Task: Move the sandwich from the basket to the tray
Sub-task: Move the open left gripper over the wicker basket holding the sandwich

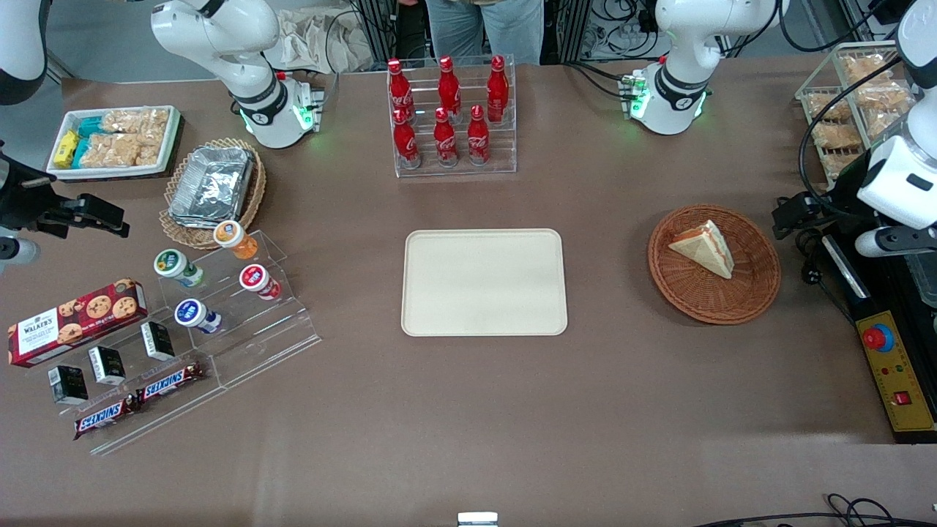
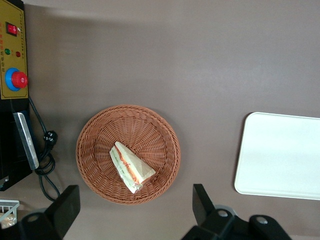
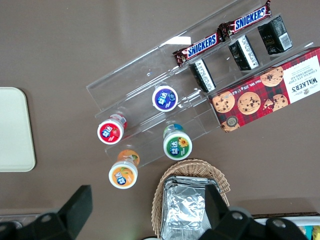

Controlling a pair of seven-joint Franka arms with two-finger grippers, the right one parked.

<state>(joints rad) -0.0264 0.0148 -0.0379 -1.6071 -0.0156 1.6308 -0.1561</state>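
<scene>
The gripper [image 2: 135, 212] is hovering high over the tabletop [image 2: 200, 60] with its fingers [image 2: 67, 207] spread wide and holding nothing. Below it, the sandwich [image 2: 131, 167] is lying inside the basket [image 2: 100, 145], well apart from the fingertips. The tray [image 2: 280, 155] is sitting empty on the tabletop, off to one side of the gripper, clear of the basket.

Left arm's end effector [image 2: 135, 212] raised high above the table, fingers [image 2: 67, 207] spread wide, holding nothing.
</scene>
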